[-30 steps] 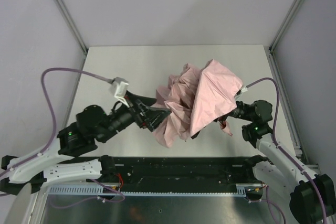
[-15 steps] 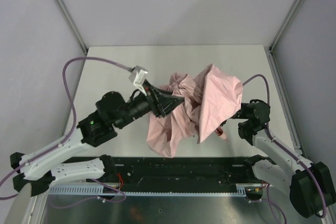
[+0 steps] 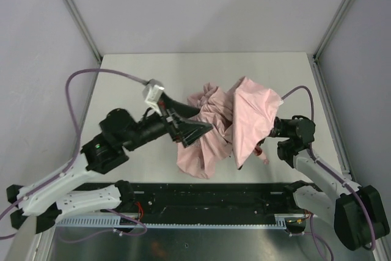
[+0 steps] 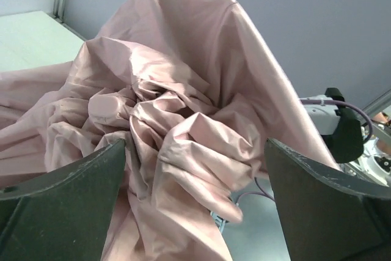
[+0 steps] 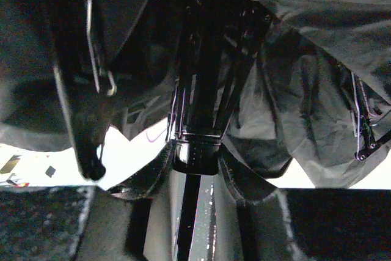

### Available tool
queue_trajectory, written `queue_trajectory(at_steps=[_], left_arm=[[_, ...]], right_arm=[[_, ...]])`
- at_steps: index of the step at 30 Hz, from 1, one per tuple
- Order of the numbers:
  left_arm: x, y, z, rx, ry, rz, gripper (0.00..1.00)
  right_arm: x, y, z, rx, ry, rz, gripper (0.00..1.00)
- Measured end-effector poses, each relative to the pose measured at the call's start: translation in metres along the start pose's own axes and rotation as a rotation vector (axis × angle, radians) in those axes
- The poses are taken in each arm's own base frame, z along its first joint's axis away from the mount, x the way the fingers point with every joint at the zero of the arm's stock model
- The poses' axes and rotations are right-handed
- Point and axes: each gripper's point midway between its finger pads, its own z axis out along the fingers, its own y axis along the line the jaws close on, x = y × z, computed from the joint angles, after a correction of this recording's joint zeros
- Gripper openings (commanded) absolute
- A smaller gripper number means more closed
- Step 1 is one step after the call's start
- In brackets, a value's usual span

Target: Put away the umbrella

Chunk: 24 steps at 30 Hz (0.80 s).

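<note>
Lab enclosure, grey panel walls (image 3: 201, 4), metal frame posts (image 3: 73, 13), white table (image 3: 134, 71)

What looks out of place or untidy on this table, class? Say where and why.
The umbrella is held up above mid-table as a crumpled heap. Its pink canopy is bunched and puffed up, not folded and wrapped tight. The left claw stands open against the fabric's left side.
</note>
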Motion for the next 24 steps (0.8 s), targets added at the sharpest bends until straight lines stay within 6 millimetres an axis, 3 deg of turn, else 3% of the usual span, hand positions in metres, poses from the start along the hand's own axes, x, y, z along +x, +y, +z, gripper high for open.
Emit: queue_trajectory(at_steps=[4,8,10,16,20,24], left_arm=[[-0.009,-0.001,-0.041,-0.016,-0.057,-0.010,0.99],[-0.014,0.011,-0.073,-0.091,-0.133,-0.076,0.99],[-0.009,0.023,-0.080,-0.140,-0.149,-0.119,1.00],[0.036,0.061,-0.077,-0.297,-0.082,-0.253,0.99],[0.056,0.072,-0.072,-0.343,-0.040,-0.331,0.99],[0.060,0.071,-0.064,-0.340,-0.027,-0.371,1.00]], right_arm=[[-0.002,-0.006,-0.004,0.016,-0.006,-0.005,0.00],[-0.004,-0.008,-0.006,0.024,-0.013,-0.002,0.00],[-0.005,-0.007,-0.006,0.021,-0.016,-0.011,0.00],[-0.007,-0.012,-0.007,0.032,-0.027,-0.013,0.00],[-0.010,-0.017,-0.009,0.058,-0.051,-0.014,0.00],[-0.012,-0.023,-0.008,0.073,-0.066,-0.009,0.00]])
